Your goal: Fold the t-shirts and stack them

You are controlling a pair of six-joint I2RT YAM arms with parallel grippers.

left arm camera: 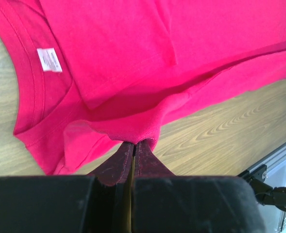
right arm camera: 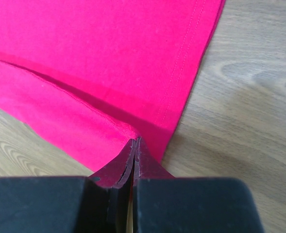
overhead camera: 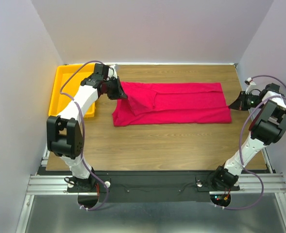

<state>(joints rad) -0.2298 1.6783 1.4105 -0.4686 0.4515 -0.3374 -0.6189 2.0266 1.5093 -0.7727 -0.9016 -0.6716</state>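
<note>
Top external view: one plain crimson-red cotton t-shirt [overhead camera: 181, 104] lies stretched lengthwise across the middle of the wooden table [overhead camera: 172, 150], collar end to the left and hem to the right, already narrowed to a long band with a flap doubled over near the collar. The left claw [overhead camera: 119, 93] meets the collar end and the right claw [overhead camera: 236, 103] meets the hem end. A yellow plastic tray [overhead camera: 60, 94] sits at the far left corner, just beside the left arm and apart from the shirt.

Left wrist view: the left claw is clenched on a bunched edge of cloth below the neckline, lifting it well off the wood. The small white neck label [left arm camera: 49, 59] shows inside the collar.

Right wrist view: the right claw is clenched on the folded hem corner, only a sliver of cloth between the tips.

Both grips look shallow, so I judge the main risk is cloth slipping out, the right corner especially, if the arms pull apart. Uneven travel would probably skew the fold, and a lower layer could drop from the left pinch.
</note>
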